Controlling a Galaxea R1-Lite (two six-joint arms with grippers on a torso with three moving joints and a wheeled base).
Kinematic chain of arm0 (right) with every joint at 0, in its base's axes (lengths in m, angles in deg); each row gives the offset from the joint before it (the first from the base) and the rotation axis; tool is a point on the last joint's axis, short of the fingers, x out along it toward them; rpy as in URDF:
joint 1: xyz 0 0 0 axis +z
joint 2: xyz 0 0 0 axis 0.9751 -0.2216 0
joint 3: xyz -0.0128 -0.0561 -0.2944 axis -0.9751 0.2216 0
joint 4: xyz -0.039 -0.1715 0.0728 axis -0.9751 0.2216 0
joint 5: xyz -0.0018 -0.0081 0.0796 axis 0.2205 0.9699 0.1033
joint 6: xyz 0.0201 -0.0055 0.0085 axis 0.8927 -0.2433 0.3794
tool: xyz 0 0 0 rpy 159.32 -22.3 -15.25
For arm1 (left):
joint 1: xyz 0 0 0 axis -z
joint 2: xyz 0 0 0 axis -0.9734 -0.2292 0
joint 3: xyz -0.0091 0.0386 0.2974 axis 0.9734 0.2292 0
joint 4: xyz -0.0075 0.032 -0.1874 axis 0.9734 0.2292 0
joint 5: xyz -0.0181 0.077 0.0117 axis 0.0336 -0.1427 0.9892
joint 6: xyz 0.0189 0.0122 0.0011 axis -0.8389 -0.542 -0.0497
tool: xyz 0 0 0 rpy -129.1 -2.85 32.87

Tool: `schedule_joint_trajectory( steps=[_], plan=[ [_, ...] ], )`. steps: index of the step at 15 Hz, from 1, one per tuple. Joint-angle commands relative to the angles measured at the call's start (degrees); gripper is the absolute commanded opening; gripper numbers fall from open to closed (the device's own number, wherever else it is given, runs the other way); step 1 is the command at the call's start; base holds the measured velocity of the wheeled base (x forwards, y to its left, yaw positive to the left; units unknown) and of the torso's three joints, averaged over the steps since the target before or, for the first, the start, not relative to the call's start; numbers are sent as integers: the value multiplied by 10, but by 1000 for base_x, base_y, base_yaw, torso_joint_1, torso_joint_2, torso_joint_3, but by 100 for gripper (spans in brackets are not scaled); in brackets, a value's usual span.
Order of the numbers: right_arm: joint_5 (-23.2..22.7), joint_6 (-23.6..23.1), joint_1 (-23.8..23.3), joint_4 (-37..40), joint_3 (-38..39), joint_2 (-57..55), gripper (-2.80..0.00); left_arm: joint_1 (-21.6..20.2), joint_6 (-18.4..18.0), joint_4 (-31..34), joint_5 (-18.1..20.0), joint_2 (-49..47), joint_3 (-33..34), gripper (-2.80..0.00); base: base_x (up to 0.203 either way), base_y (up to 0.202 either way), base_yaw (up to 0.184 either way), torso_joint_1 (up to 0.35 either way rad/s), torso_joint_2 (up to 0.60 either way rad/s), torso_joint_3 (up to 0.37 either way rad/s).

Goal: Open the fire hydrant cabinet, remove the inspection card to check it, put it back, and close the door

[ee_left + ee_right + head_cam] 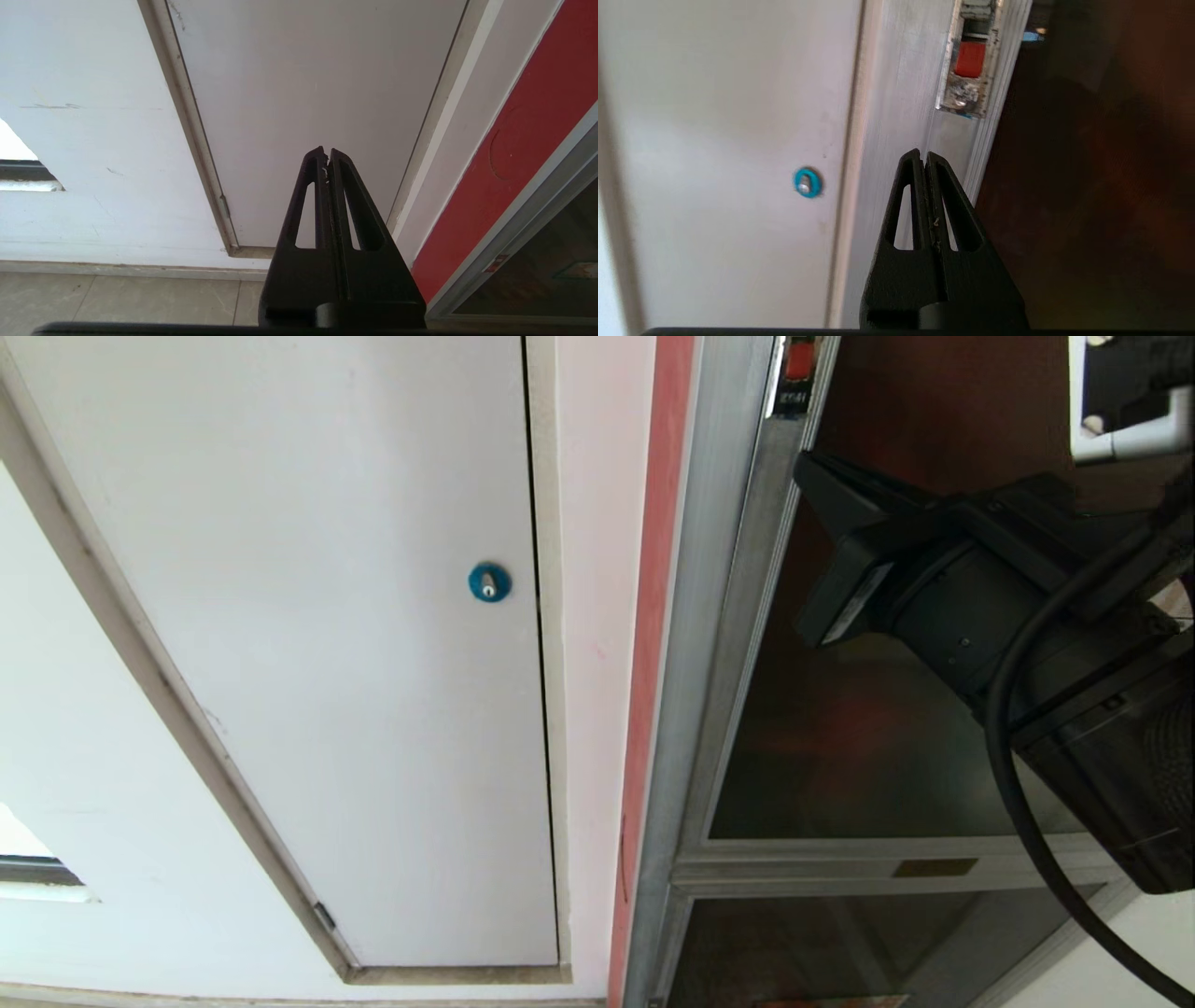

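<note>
Right gripper (924,156), fingers pressed together (nothing between them), points at the cabinet (896,116) frame. Beyond its tip sits the red latch (969,59); the door (1087,186) lies alongside.

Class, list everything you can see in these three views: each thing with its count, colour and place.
Cabinet: one, silver frame, right of the wall strip.
Door: one, dark glass, shut, in the cabinet frame.
Latch: one, red, on the door frame's edge.
White panel: one, in the wall left of the cabinet.
Round lock: one, blue, on the white panel.
Floor: beige tiles, below the wall.
Left gripper: black, shut, facing the white panel.
Right gripper: black, shut, below the latch.
</note>
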Motion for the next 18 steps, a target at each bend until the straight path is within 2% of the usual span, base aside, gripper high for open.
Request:
schedule_joint_trajectory(
  steps=[1, 4, 6, 8, 10, 12, 17, 18],
  plan=[
    [30, -30, 12, -5, -6, -6, -280, 0, 0, 0, 0, 0, 0, -280, 0, 0, 0, 0, 0, 0],
    [99, -48, 29, -4, -34, -10, -280, 0, 0, 0, 0, 0, 0, -280, 0, 0, 0, 0, 0, 0],
    [127, -53, 45, -6, -55, -21, -280, 0, 1, 0, 0, 0, 0, -280, 0, 0, 0, 0, 0, 0],
    [139, -49, 70, -7, -61, -24, -280, -1, 1, 0, 0, 0, 0, -280, 0, 0, 0, 0, 0, 0],
    [159, -22, 92, -8, -75, -26, -280, 0, 0, 0, 0, 0, 1, -280, 0, 0, 0, 0, 0, 0],
    [170, -9, 92, -9, -92, -33, -280, 0, 0, 0, 0, 0, 0, -280, 0, 0, 0, 0, 0, 0],
    [187, -17, 87, -39, -102, -42, -280, 0, 0, 0, 0, 0, 0, -280, 0, 0, 0, 0, 0, 0],
    [187, -17, 87, -39, -101, -42, 0, 0, 1, 0, 0, 0, 1, -280, 0, 0, 0, 0, 0, 0]
  ],
)
